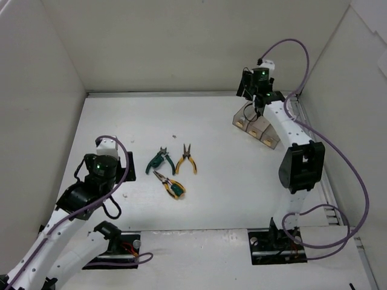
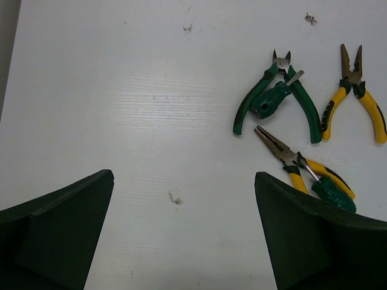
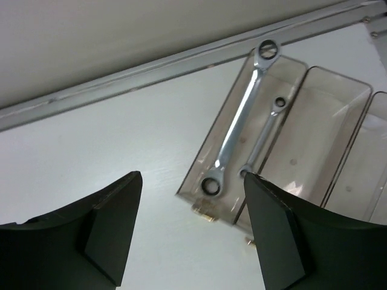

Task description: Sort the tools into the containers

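Observation:
Three pliers lie together mid-table: green-handled pliers (image 1: 160, 161) (image 2: 278, 99), orange/yellow-handled pliers (image 1: 185, 159) (image 2: 354, 90), and yellow-handled pliers with a green-handled screwdriver lying on them. My left gripper (image 1: 124, 169) (image 2: 184, 181) hangs open over bare table to their left, holding nothing. The containers (image 1: 257, 124) (image 3: 338, 121), a clear brownish tray, sit at the back right. Two silver wrenches, a long one (image 3: 242, 115) and a shorter one (image 3: 263, 139), lie in its leftmost compartment. My right gripper (image 1: 253, 96) (image 3: 192, 178) is open and empty above the tray's near end.
White walls close the table at the back and both sides, and a metal strip (image 3: 151, 72) runs along the back wall's foot just behind the tray. The tray's other compartments (image 3: 363, 169) show nothing inside.

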### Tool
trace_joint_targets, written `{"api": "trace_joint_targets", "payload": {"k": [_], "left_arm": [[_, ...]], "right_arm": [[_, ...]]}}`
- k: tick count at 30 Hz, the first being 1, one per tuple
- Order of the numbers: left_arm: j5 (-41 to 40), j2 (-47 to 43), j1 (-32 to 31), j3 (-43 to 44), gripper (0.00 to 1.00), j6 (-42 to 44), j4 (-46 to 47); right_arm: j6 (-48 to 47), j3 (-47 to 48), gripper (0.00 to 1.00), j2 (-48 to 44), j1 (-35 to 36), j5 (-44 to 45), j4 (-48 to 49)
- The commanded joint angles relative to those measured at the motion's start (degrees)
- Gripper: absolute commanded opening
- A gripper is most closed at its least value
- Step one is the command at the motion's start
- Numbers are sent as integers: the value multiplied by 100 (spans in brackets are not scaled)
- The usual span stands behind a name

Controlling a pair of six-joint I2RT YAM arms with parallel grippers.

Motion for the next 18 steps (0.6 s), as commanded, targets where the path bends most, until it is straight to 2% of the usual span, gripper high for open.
{"api": "trace_joint_targets", "payload": {"k": [1,6,10,15,18], "left_arm": [[57,4,38,36,100,90,293],[250,48,38,27,100,134,346],[268,57,38,36,100,143,372],[364,83,38,36,100,169,399],[400,144,38,36,100,178,408]], "right_arm": [[-389,-742,64,-1044,617,56,304],[-425,-1612,58,-1959,1162,-49,155],[-328,-2203,57,-2347,1602,-68,-117],[-276,-2880,56,-2584,2296,108,-399],[-39,-3170,54,-2638,2526,-120,-400]]}}
